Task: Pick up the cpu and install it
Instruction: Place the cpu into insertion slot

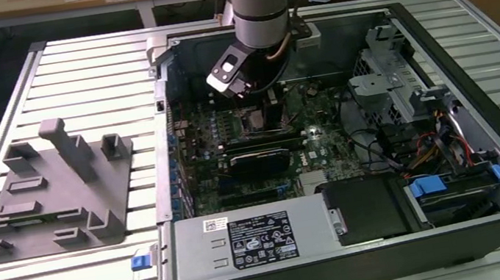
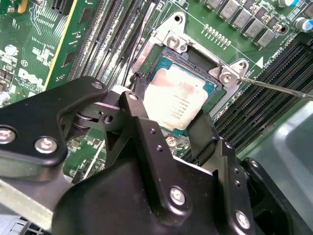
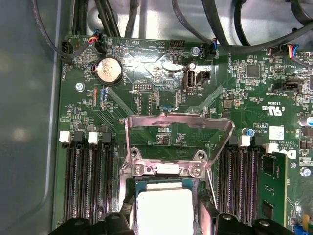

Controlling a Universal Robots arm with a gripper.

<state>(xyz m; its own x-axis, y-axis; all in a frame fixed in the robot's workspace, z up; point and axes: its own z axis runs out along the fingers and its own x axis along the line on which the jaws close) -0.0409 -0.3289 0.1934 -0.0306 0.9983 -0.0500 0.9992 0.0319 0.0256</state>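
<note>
Pincer (image 2: 166, 111) is part open around the cpu (image 2: 176, 100), with 1 black finger (image 2: 132, 105) beside each of 2 opposite edges of the chip. The cpu lies flat inside the square socket (image 2: 222, 81), silvery top up. In the first wrist view the socket's metal load plate (image 3: 178, 122) stands swung open beyond the chip. Rows of black memory slots (image 3: 85, 186) flank the socket on both sides. 1 round coin cell (image 3: 108, 70) sits farther off on the green motherboard (image 3: 146, 54).

On the exterior view's left, a grey fixture (image 1: 51, 199) with upright posts rests on the slatted tabletop (image 1: 72, 77), well apart from the arm. Beside it, toward the middle, the open computer case (image 1: 349, 274) lies on its side. The arm (image 1: 259, 5) reaches down into the case's far half, over the board. A power supply (image 1: 245, 241) fills the case's near edge. On the exterior view's right, a metal drive cage (image 1: 393, 66) and bundled cables line the case's wall.
</note>
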